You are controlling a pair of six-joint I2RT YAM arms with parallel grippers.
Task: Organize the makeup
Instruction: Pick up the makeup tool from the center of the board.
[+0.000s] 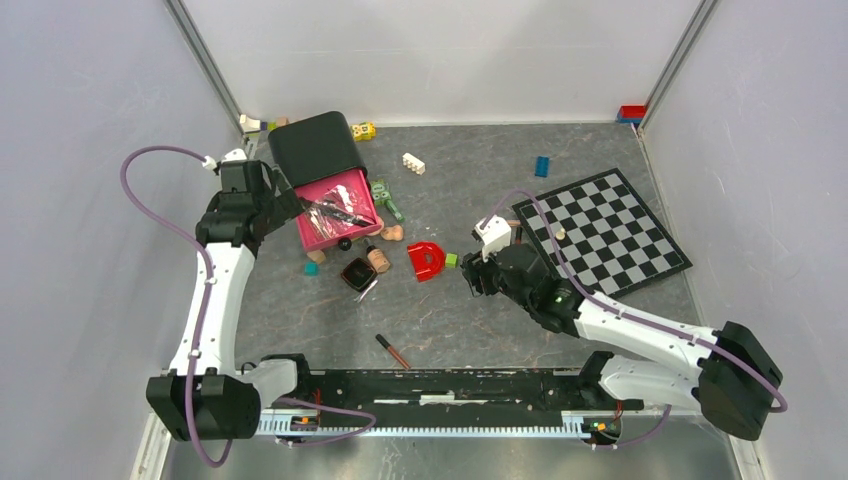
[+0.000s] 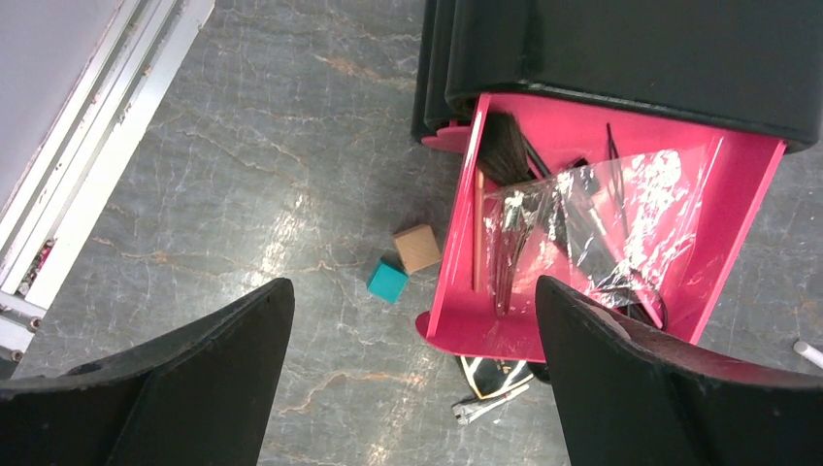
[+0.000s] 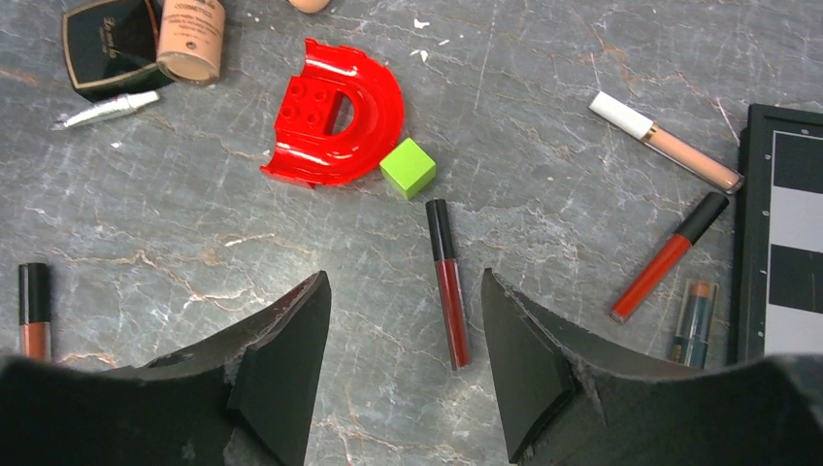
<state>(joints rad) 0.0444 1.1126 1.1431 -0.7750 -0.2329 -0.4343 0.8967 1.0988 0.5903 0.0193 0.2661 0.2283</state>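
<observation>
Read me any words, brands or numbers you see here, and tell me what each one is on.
Black compact: gold script on the lid, too blurred to read.
Beige bottle: small dark print, cut by the picture's edge, unreadable.
Nothing else shows lettering I can read.

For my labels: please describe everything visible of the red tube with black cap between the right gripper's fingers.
The red tube is slim, with a glossy black cap at its far end and a clear-looking body filled with dark red. It lies flat on the grey table, near a green cube. The open right gripper frames it without touching.
</observation>
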